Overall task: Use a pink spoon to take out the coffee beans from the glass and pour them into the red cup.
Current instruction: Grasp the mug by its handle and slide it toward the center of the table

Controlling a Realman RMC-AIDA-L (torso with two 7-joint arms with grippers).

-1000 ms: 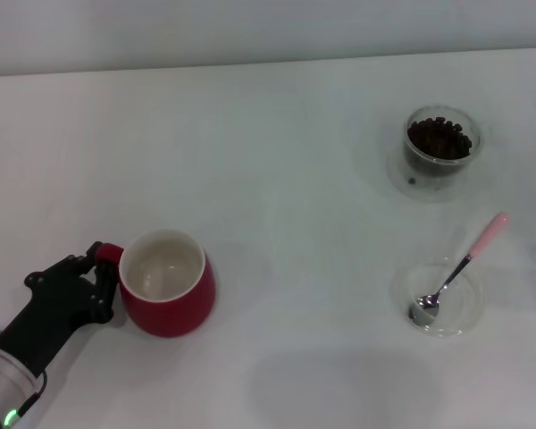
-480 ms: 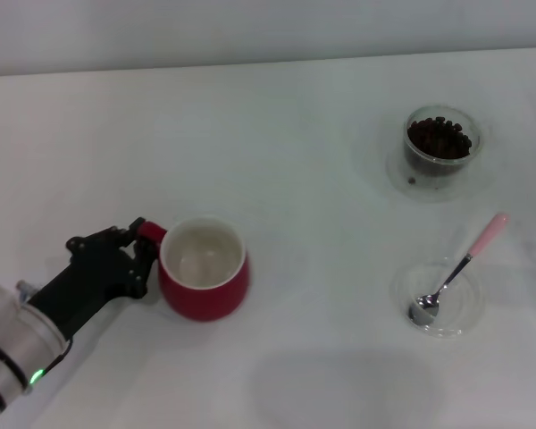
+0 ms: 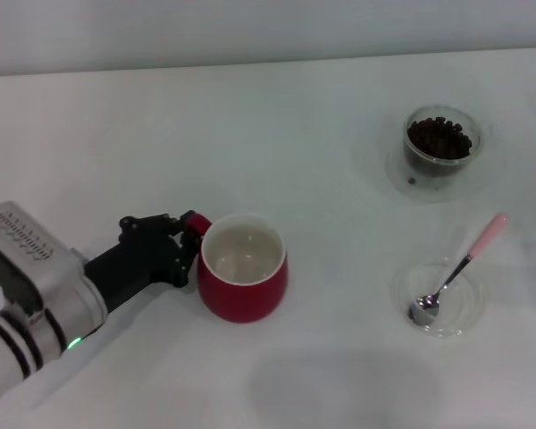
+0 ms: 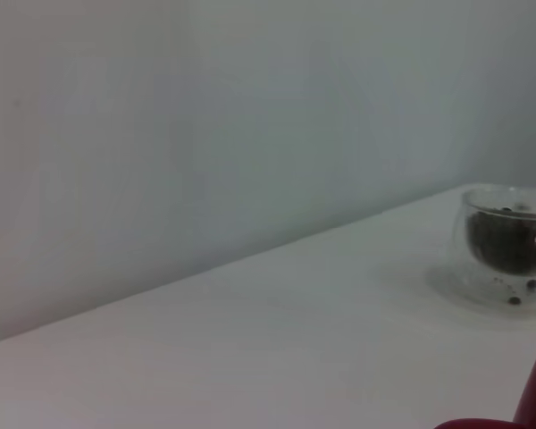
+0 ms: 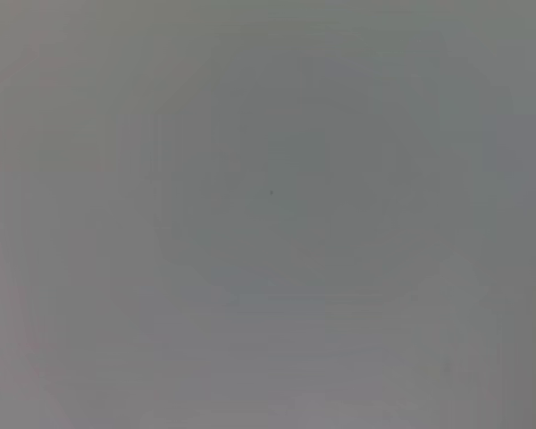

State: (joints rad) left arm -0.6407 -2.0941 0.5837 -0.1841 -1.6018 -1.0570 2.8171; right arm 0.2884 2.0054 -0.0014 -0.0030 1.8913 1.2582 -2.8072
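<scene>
Pink spoon [image 3: 456, 273]: lay untouched at the right side of the table, metal bowl resting inside a shallow clear dish [image 3: 402, 288], pink handle end sticking out over the rim and pointing away from the robot.
Coffee beans [image 3: 439, 138]: sat heaped in the glass; a few loose ones showed lower down near its base in the left wrist view.
Glass [image 3: 441, 150]: stood upright at the far right of the table, beyond the dish and apart from it; it also appeared in the left wrist view [image 4: 507, 247].
Red cup [image 3: 242, 279]: stood upright on the table left of centre, white inside showing and holding nothing visible, loop handle turned towards the robot's left; well apart from the spoon and the glass.
Left gripper [image 3: 186, 241]: its black fingers were pinched on the cup's red handle, the arm reaching in from the lower left.
Right gripper: not seen in any view; its wrist camera showed only a plain grey field.
Table [image 3: 277, 143]: plain white surface.
</scene>
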